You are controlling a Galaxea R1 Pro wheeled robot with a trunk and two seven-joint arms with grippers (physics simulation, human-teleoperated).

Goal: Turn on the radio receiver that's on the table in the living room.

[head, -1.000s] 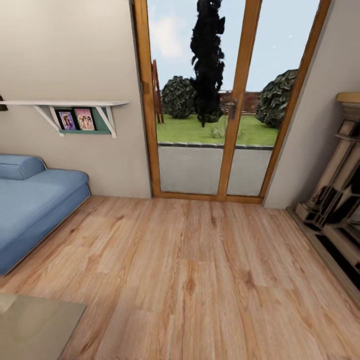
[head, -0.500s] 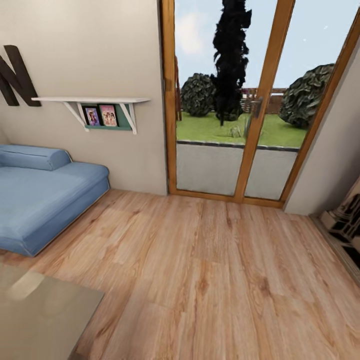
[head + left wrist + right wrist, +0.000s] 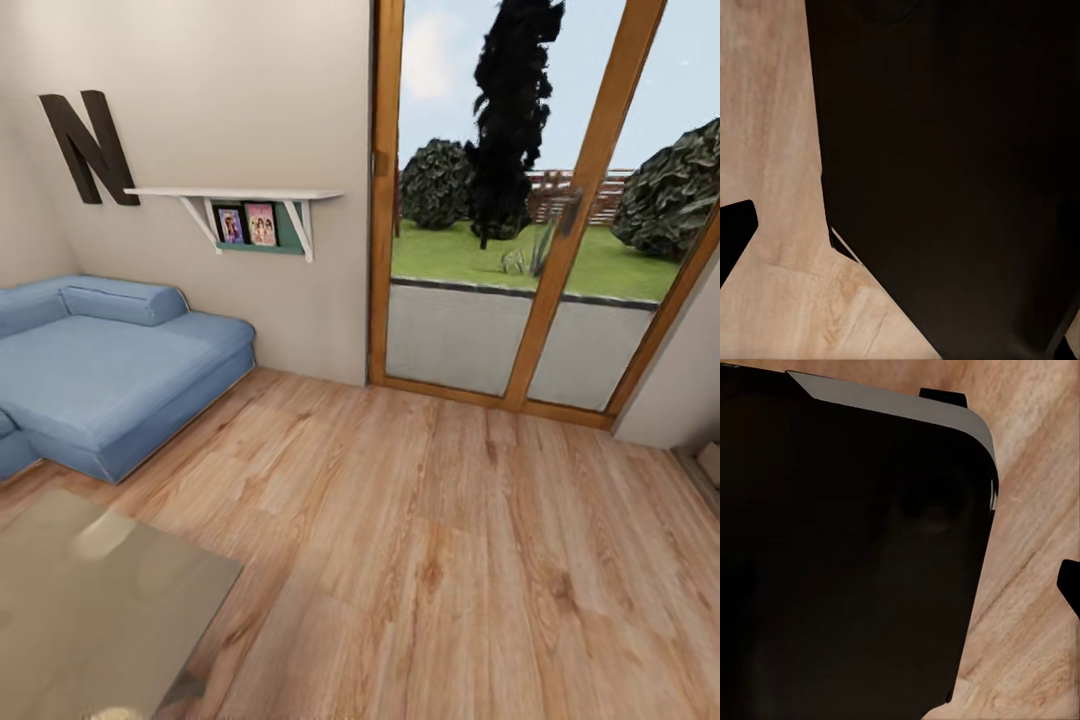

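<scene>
The radio receiver is out of view. A corner of the table [image 3: 90,610], with its glossy grey top, shows at the lower left of the head view. This is the living room: pale walls, a wood plank floor [image 3: 450,560] and a blue sofa [image 3: 100,370] at the left. In the left wrist view, my left gripper [image 3: 900,291] hangs over the floor beside my dark body, with one black fingertip [image 3: 735,232] at the edge. My right gripper [image 3: 1006,489] has its fingertips [image 3: 1071,585] wide apart over the floor. Both hold nothing.
Tall wood-framed glass doors [image 3: 520,250] onto a garden stand ahead at the right. A white wall shelf [image 3: 240,195] with small pictures and a dark letter N [image 3: 88,145] hang above the sofa. Open plank floor lies between the table, sofa and doors.
The camera has turned left, so the whole picture slid right. More of the sofa and table corner has come in, the letter N has appeared, and the fireplace at the right has gone.
</scene>
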